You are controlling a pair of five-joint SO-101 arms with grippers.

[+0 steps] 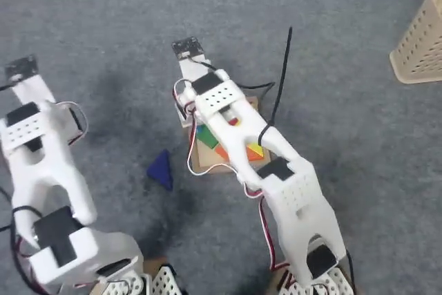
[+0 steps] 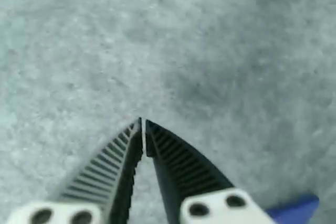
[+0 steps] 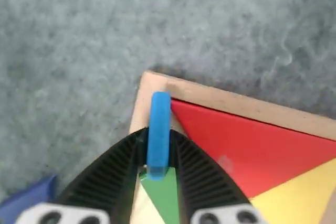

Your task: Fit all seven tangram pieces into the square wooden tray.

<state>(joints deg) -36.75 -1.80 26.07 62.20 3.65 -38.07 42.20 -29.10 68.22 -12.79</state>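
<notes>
The square wooden tray [image 1: 206,166] lies on the grey carpet under my right arm; its rim [image 3: 236,103] frames a red piece [image 3: 241,145], a yellow piece [image 3: 296,198] and a green piece [image 3: 165,195]. My right gripper [image 3: 157,140] is shut on a light blue piece [image 3: 159,124], held on edge over the tray's corner. A dark blue triangle [image 1: 161,168] lies on the carpet left of the tray, and its edge [image 2: 296,209] appears beside my left gripper [image 2: 143,125], which is shut on nothing above bare carpet.
A perforated beige basket [image 1: 421,39] stands at the far right. Open grey carpet spreads between the two arms and behind the tray. A black cable [image 1: 280,81] rises from my right arm.
</notes>
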